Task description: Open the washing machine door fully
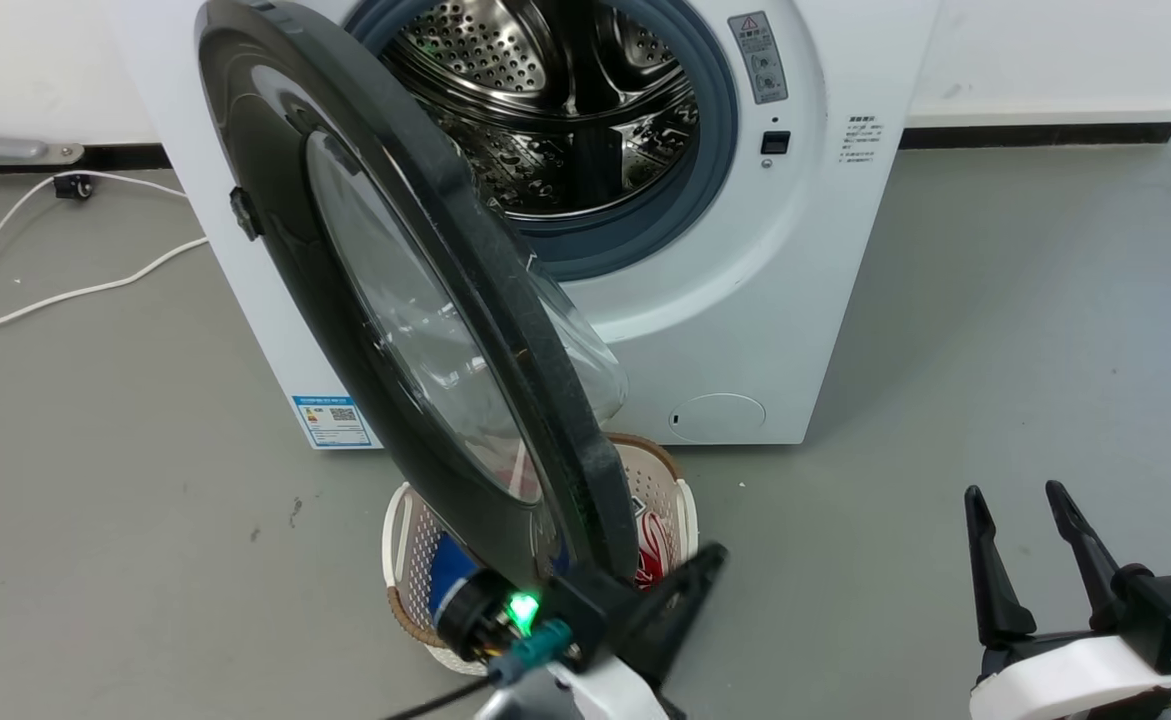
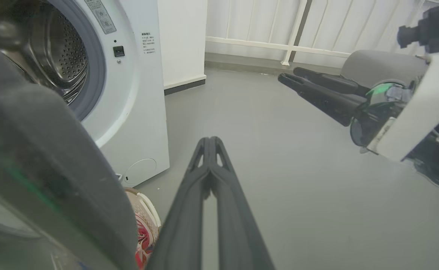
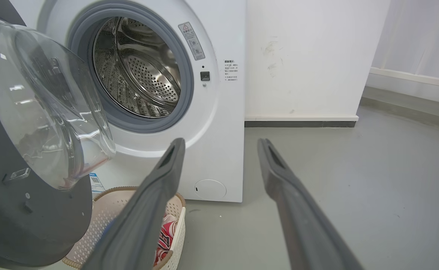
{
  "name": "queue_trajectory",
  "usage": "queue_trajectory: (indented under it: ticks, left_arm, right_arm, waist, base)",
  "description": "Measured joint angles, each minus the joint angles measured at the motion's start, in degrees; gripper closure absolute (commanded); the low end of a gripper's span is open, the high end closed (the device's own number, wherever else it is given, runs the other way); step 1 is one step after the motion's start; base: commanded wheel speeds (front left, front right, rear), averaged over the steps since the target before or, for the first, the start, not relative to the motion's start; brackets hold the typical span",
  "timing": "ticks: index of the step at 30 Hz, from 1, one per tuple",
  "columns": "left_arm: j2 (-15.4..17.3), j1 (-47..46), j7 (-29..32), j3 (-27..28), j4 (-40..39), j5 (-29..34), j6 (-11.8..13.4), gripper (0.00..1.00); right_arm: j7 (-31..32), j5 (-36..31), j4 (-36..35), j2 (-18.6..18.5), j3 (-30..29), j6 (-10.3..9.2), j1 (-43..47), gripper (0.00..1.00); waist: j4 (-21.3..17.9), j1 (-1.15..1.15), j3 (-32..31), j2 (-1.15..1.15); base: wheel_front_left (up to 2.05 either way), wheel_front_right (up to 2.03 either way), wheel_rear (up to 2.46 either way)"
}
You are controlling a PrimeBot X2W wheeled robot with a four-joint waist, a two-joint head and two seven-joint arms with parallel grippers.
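The washing machine door stands about half open, running edge-on from upper left to lower centre, clear of the washing machine. The left gripper, fingers pressed together on nothing, sits just beside its lower rim. The right gripper is spread and empty at lower right. In a push, the closed fingers could skid off the glossy rim. A laundry basket sits beneath the door, and a white cable lies at far left, near its swing.
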Motion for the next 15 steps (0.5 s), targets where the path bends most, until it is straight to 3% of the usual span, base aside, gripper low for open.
queue_trajectory:
  ticks: [4,15]
  left_arm:
    - [-0.4,-2.2,-2.1,2.7,3.6,0.2,2.1,1.00]
    - [-0.4,-2.6,-3.8,4.9,7.6,-1.6,3.5,1.00]
  right_arm:
    - [0.0,0.2,0.3,0.0,0.2,0.00,-0.1,0.00]
    - [0.0,0.6,0.7,0.0,-0.1,0.00,-0.1,0.00]
  waist:
    - [-0.5,0.00,0.3,0.00]
    - [-0.5,0.00,0.1,0.00]
  base:
    - [0.00,0.00,0.00]
    - [0.00,0.00,0.00]
